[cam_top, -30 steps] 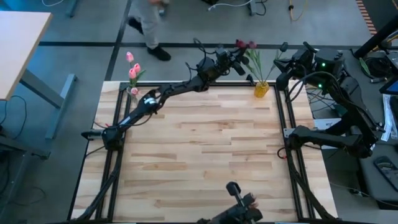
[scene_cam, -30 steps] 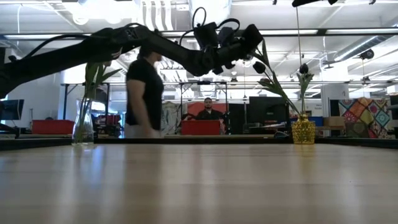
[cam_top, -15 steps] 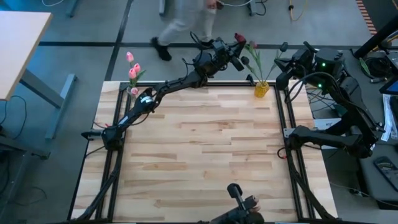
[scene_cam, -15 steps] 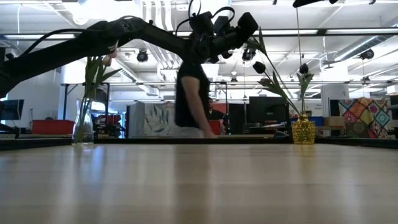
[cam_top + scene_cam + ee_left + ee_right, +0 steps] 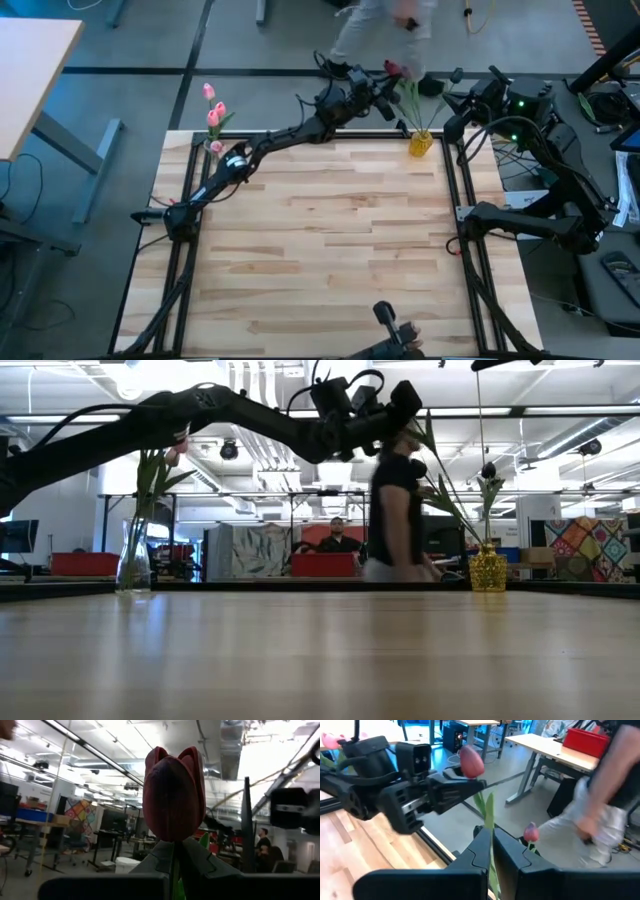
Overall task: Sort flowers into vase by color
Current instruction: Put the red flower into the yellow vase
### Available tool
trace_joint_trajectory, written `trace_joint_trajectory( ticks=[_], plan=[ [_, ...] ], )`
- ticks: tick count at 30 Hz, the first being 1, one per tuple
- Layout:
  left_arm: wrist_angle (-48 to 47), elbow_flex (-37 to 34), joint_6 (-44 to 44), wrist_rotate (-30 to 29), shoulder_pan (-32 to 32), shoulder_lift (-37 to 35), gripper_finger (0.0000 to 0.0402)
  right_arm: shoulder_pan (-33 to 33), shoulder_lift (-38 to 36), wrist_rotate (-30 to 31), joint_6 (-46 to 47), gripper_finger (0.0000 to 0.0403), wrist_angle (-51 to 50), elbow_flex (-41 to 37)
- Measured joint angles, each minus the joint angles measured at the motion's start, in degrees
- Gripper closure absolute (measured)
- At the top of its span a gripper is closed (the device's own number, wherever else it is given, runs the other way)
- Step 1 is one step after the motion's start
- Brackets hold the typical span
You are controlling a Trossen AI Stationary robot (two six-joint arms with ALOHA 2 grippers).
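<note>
Up near the table's (image 5: 320,250) far edge, we see the left end effector (image 5: 385,88) pinching a dark maroon tulip (image 5: 173,802) by its stem, close above the yellow vase (image 5: 421,143). Our right end effector (image 5: 492,847) is pressed together near the tulips.

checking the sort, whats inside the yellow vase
The yellow vase at the table's far right corner holds green stems with dark maroon tulips. A person walking behind makes them hard to make out, so their count is unclear.
</note>
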Motion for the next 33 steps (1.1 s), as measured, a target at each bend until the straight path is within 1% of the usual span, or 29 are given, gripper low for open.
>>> trace_joint_trajectory(
  ticks=[3,11,19,25,29,33],
  plan=[
    [-1.02,0.01,1.44,0.16,-0.66,0.0,0.0401,0.01,0.0,0.03,-0.04,0.039,-0.01,0.0],
    [-2.28,-0.16,1.49,0.18,-1.63,0.02,0.0401,0.01,0.2,0.07,-0.13,0.039,-0.01,-0.02],
    [-2.3,-0.08,1.15,0.13,-1.77,2.15,0.0401,0.0,0.2,0.12,-0.08,0.039,-0.01,-0.02],
    [-1.06,-0.08,1.02,0.08,-1.81,2.5,0.0401,-0.01,0.2,0.12,-0.08,0.039,-0.01,-0.02],
    [2.4,-0.08,1.01,0.03,-1.81,2.54,0.0401,0.01,0.2,0.12,-0.08,0.039,-0.02,-0.02],
    [2.26,-0.01,0.53,-0.36,-1.81,2.65,0.0401,0.01,0.2,0.12,-0.12,0.039,-0.03,-0.02]
  ],
)
